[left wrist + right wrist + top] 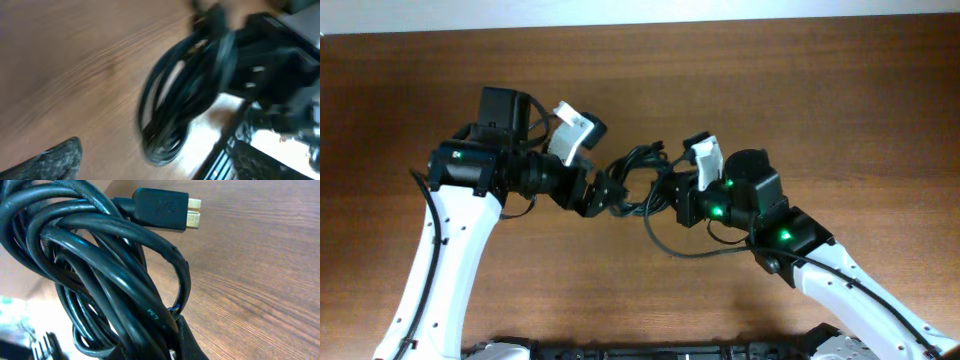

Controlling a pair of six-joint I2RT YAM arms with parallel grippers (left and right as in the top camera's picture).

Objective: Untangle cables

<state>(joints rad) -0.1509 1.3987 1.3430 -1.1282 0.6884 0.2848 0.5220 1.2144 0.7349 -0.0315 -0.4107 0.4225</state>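
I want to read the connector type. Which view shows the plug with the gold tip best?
The right wrist view: the plug is close and sharp. Overhead shows only the bundled cables, with the plug too small to find; the left wrist view shows them blurred.

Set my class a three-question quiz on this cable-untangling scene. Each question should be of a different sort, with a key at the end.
1. True or false: the tangled coil of thin black cables sits between the left claw and the right claw.
2. Multiple choice: the black rectangular plug seen in the right wrist view ends in (A) a gold-coloured metal tip, (B) a red cap, (C) white tape.
3. Fill in: the claw shut on the coil is the ____ one.
Key: 1 true; 2 A; 3 right.
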